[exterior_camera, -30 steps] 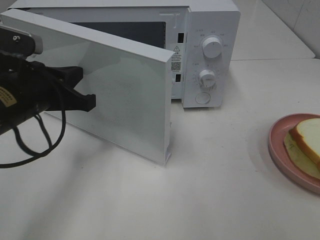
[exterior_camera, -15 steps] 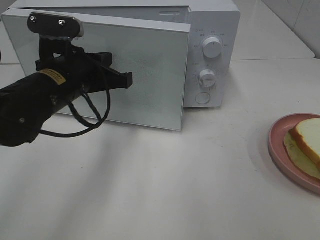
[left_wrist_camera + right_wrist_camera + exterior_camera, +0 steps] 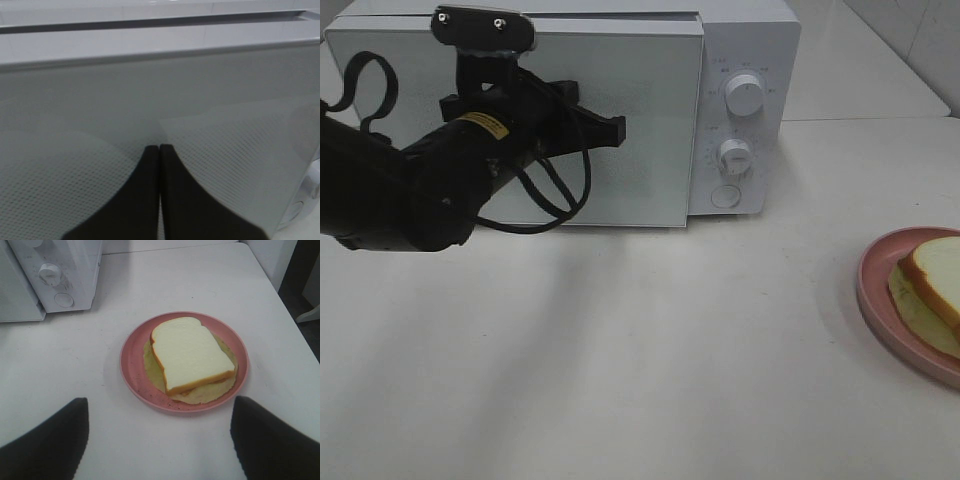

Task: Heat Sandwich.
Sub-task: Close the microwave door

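Left gripper [image 3: 612,128] has its two black fingers [image 3: 145,200] pressed together with nothing between them, tips against the frosted front of the microwave door [image 3: 640,120]. That door is nearly shut, still slightly ajar from the body of the white microwave [image 3: 745,40], which stands at the far side of the white table [image 3: 650,350]. To the right of the door is the control panel, carrying an upper dial [image 3: 745,95], a lower dial [image 3: 733,155] and a round button [image 3: 725,195] beneath them. The black left arm [image 3: 410,190], with a loop of cable hanging from it, reaches in from the left edge of the scene. Right gripper [image 3: 160,440] hangs above the near right part of the table with its fingers [image 3: 45,445] set wide apart and holding nothing. Just beyond those fingers lies the round pink plate [image 3: 132,372], well apart from the microwave. The sandwich [image 3: 190,352] rests on that plate: a white bread slice with tan crust on top, and a pale yellow-green layer showing around its lower edges. In the high view the plate is cut off by the right edge of the frame.
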You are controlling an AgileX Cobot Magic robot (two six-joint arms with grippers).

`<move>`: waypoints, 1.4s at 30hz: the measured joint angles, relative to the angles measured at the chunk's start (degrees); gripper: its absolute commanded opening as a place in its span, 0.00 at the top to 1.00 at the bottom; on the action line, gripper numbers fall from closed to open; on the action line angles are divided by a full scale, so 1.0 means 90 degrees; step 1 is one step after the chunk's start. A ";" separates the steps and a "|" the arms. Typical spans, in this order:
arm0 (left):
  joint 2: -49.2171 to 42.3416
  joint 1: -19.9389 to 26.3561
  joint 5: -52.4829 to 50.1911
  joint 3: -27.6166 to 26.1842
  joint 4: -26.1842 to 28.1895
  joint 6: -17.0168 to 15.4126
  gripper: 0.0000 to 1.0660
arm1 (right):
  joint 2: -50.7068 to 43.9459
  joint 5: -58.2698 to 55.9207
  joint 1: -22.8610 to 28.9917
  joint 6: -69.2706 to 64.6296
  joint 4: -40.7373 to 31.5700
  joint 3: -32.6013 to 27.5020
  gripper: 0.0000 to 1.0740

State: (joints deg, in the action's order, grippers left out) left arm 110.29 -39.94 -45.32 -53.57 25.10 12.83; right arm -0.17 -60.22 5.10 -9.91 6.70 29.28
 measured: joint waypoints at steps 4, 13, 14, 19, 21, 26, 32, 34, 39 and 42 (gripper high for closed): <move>0.0140 -0.0038 0.0051 -0.0185 -0.0045 0.0000 1.00 | 0.0000 0.0000 0.0000 0.0000 0.0000 0.0000 0.30; 0.0458 -0.0108 0.0261 -0.0630 -0.0083 0.0121 1.00 | 0.0000 0.0000 0.0000 0.0000 0.0000 0.0000 0.30; 0.0522 -0.0127 0.0274 -0.0726 -0.0006 0.0197 1.00 | 0.0000 0.0000 0.0000 0.0000 0.0000 0.0000 0.30; 0.0598 -0.0127 0.0312 -0.0828 0.0204 0.0312 1.00 | 0.0000 0.0000 0.0000 0.0000 0.0000 0.0000 0.30; 0.0605 -0.0127 0.0318 -0.0834 0.0216 0.0331 1.00 | 0.0000 0.0000 0.0000 0.0000 0.0000 0.0000 0.30; 0.0611 -0.0127 0.0337 -0.0834 0.0229 0.0337 1.00 | 0.0000 0.0000 0.0000 0.0000 0.0000 0.0000 0.30; 0.0579 -0.0127 0.0598 -0.0834 0.0293 0.0337 1.00 | 0.0000 0.0000 0.0000 0.0000 0.0000 0.0000 0.30; 0.0560 -0.0127 0.0681 -0.0828 0.0331 0.0337 1.00 | 0.0000 0.0000 0.0000 0.0000 0.0000 0.0000 0.30; 0.0363 -0.0127 0.0681 -0.0618 0.0484 0.0337 1.00 | 0.0000 0.0000 0.0000 0.0000 0.0000 0.0000 0.30; 0.0038 -0.0127 0.0866 -0.0337 0.0465 0.0337 1.00 | 0.0000 0.0000 0.0000 0.0000 0.0000 0.0000 0.30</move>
State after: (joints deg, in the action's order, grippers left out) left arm 110.64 -41.08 -37.53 -56.61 29.28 15.87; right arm -0.17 -60.22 5.10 -9.91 6.70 29.28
